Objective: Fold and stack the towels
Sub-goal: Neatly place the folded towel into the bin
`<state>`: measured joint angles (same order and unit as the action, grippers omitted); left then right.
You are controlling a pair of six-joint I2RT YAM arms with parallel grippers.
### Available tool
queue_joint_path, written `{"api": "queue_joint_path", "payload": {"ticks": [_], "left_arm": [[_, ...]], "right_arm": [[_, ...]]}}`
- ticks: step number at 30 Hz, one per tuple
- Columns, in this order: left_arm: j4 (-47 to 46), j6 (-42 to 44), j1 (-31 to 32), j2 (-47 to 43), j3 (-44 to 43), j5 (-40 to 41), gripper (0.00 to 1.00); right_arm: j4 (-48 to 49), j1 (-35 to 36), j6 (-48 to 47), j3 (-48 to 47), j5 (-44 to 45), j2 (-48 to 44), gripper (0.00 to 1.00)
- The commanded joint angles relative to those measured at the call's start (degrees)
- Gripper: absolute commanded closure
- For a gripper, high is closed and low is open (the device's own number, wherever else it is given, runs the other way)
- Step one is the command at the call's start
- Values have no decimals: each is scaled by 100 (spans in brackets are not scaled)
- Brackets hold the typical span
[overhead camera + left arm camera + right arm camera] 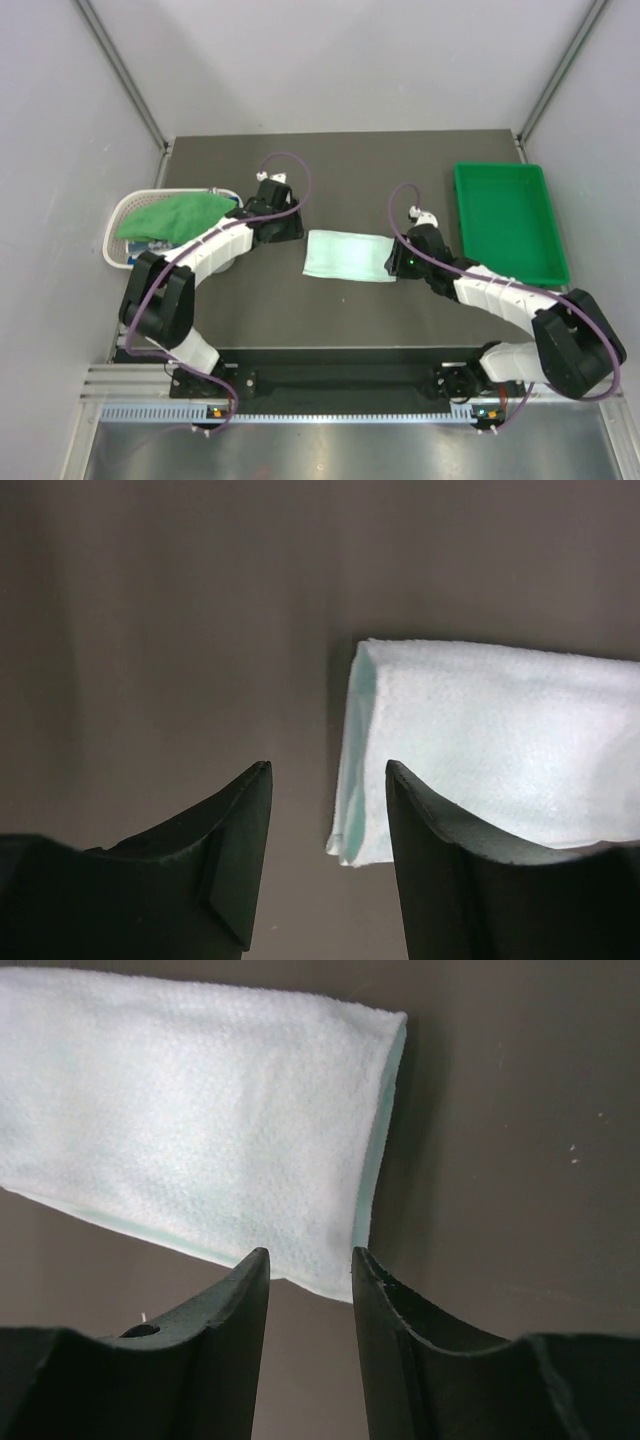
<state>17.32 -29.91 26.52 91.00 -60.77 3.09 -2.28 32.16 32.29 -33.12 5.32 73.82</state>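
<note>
The towel (350,256) is seen as soft, finely pebbled cloth. The table (330,320) is finished matt and smooth. The tray (505,220) is moulded in smooth plastic, the basket (113,232) in meshed plastic.

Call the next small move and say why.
Probably lower both grippers to the ends of the cloth, to grip it. The mint towel lies folded flat; the left gripper and right gripper stand open at its ends, holding nothing. A green towel lies in the basket.
</note>
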Motion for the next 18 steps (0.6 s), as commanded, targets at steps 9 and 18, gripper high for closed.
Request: {"api": "queue_joint_path", "payload": {"ticks": [9, 18], "left_arm": [[-622, 30, -367, 787, 125, -1776, 40], [-836, -111, -367, 1139, 408, -1857, 39]], "right_arm": [[-211, 62, -373, -511, -40, -439, 59], [-132, 62, -399, -458, -154, -465, 59]]}}
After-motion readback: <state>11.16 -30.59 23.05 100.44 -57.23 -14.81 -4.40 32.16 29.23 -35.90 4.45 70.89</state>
